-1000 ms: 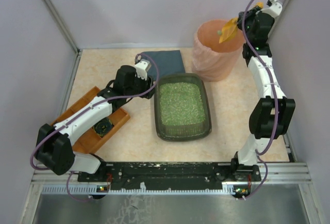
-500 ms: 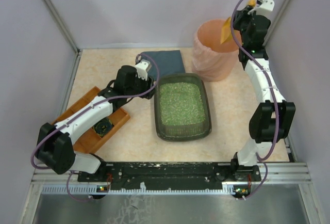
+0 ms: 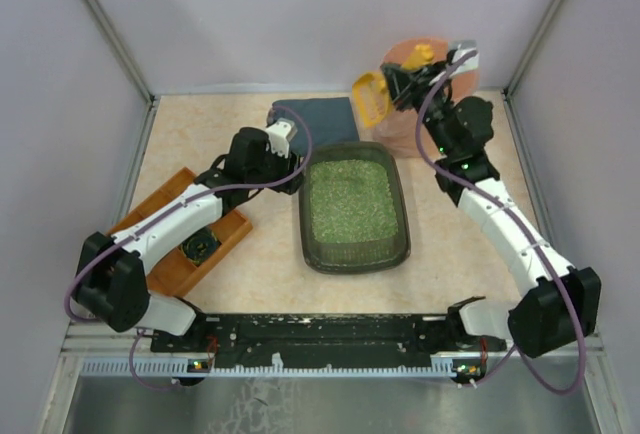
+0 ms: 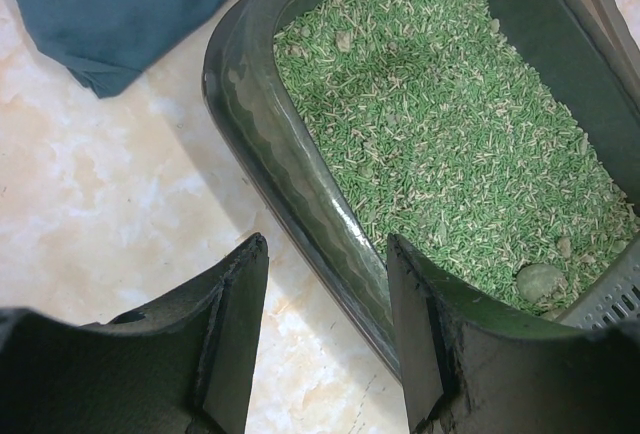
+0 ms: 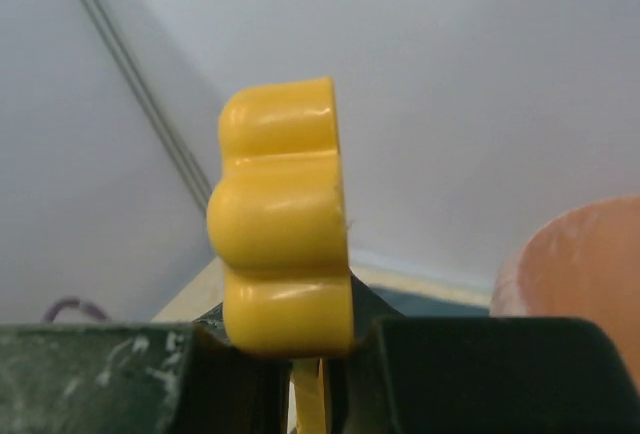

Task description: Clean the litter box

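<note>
The litter box (image 3: 303, 229) is sitting in the middle of the table (image 3: 260, 264), its long sides running away from the arm bases and its floor covered with green litter (image 3: 350, 202). The left claw (image 3: 292, 169) is reaching down at the box's far left corner. In the left wrist view its jaws are standing partly open astride the rim (image 4: 270, 144), one finger (image 4: 235, 324) outside over bare tabletop with a strip of table showing between it and the wall, the other finger (image 4: 430, 344) on the litter side. A few pale clumps (image 4: 540, 279) are lying among the grains.

The right claw (image 3: 400, 82) is hanging in the air beyond the box's far right corner, in front of the peach bin (image 3: 392, 132). It is clamping the handle of a yellow scoop (image 3: 368, 96), and the handle's lobed end (image 5: 280, 214) is sticking up between the fingers in the right wrist view. The scoop's head is pointing left toward a folded blue-grey cloth (image 3: 315, 114), which is lying on the table just behind the box. A wooden tray (image 3: 165, 259) is resting at an angle near the left arm's base, well apart from the box.
</note>
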Robot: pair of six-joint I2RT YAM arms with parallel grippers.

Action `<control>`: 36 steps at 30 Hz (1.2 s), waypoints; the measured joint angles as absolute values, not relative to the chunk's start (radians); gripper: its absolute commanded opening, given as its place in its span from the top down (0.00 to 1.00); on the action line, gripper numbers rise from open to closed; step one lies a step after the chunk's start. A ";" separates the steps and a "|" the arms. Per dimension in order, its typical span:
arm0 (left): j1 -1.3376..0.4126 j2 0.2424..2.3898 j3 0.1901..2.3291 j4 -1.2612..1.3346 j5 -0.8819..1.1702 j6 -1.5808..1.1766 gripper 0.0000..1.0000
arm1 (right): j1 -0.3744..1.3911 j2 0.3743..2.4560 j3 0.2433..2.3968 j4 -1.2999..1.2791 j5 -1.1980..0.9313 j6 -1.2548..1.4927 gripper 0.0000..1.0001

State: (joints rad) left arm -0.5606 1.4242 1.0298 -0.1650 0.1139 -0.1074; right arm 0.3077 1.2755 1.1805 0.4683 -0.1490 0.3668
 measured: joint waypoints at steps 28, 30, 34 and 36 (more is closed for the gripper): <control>-0.611 1.551 1.102 -0.257 0.148 -0.076 0.43 | 0.471 1.489 0.756 0.582 0.164 0.267 1.00; -0.612 1.554 1.103 -0.264 0.148 -0.073 0.43 | 0.471 1.502 0.731 0.626 0.167 0.278 1.00; -0.612 1.565 1.109 -0.281 0.147 -0.073 0.43 | 0.471 1.505 0.678 0.718 0.170 0.317 1.00; -0.612 1.578 1.121 -0.289 0.141 -0.073 0.44 | 0.471 1.505 0.649 0.760 0.170 0.347 1.00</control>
State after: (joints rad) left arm -0.6117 1.5780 1.1213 -0.2886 0.1413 -0.0731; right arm 0.4713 1.5051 0.6495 0.7597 0.1696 0.3466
